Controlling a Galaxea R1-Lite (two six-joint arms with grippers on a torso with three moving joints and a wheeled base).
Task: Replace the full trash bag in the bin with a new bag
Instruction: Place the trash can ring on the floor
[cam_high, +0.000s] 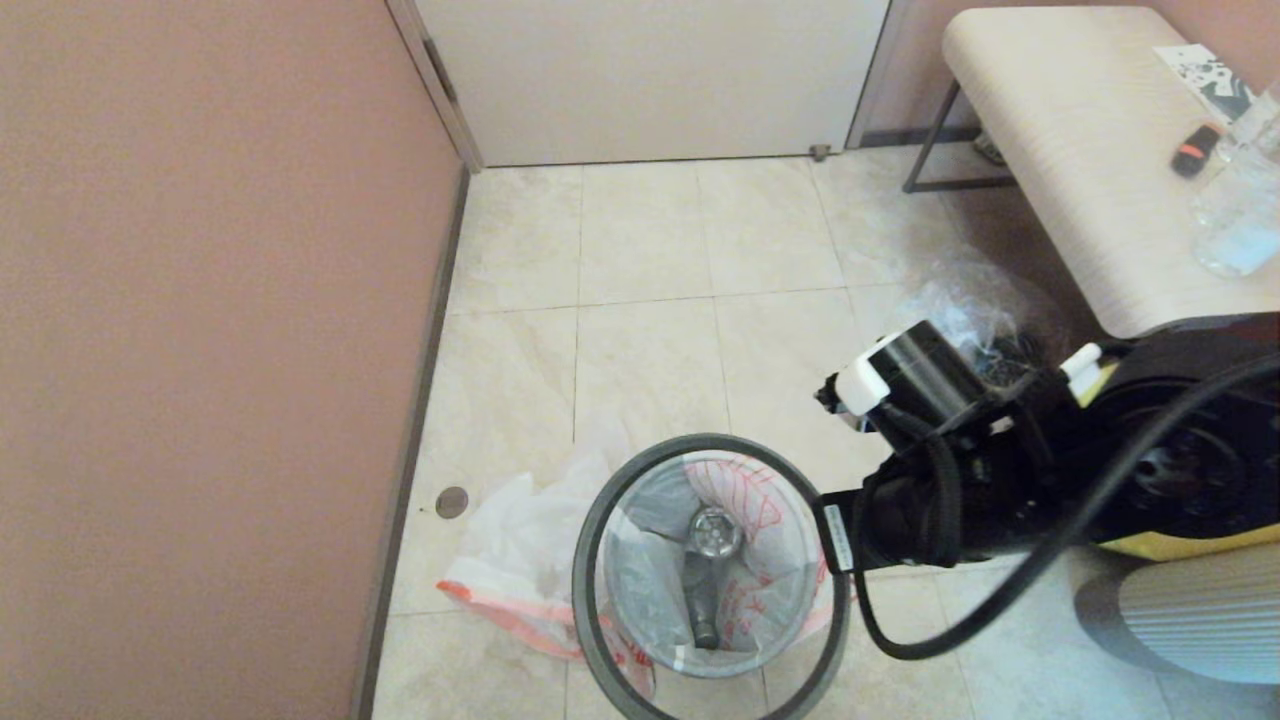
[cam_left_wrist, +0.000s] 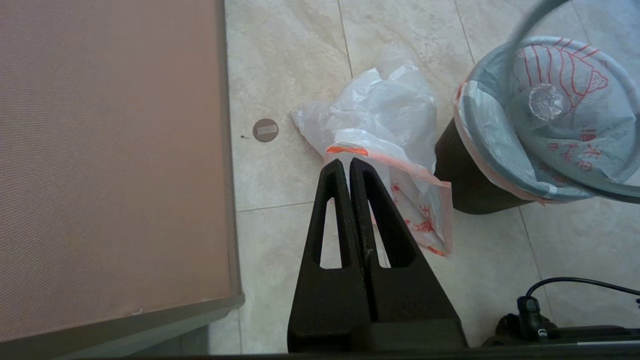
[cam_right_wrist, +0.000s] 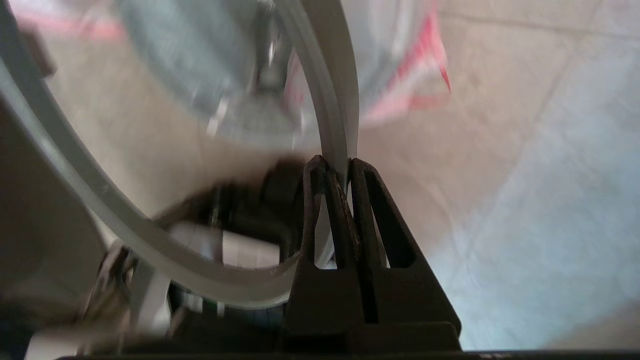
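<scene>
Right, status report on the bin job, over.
Right pincer shut on the hoop, lifted off the bin. Left pincer shut, empty, above the spare bag on the floor. Full bag not yet pulled.

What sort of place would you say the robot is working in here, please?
Probably a corner of an indoor room, perhaps an entryway or hotel-style room: beige tiled floor, a closed door, a plain wall, and a bench beside the small bin.
</scene>
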